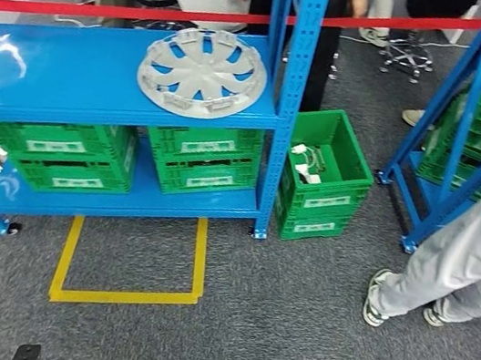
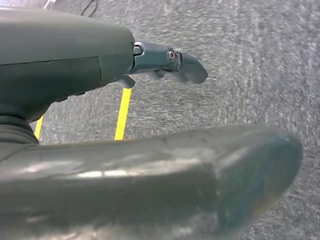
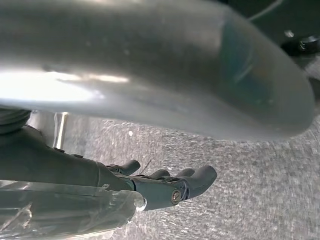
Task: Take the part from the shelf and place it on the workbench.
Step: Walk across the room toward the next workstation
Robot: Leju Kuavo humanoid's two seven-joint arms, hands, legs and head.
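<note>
Green crates [image 1: 203, 157] are sitting on the blue shelf's [image 1: 53, 75] lower level, another crate [image 1: 324, 180] is standing on the grey carpet beside the upright, and red tape [image 1: 181, 15] is stretching behind. A person's legs [image 1: 460, 263] are showing at right. Lying flat on the top level is the part [image 1: 203, 72], a pale grey spoked wheel cover. Left hand [image 2: 166, 62] and right hand [image 3: 170, 185] are hanging over carpet, fingers extended, holding nothing.

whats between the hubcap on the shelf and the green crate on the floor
In the head view, the shelf's blue upright post stands between the hubcap and the floor crate.
</note>
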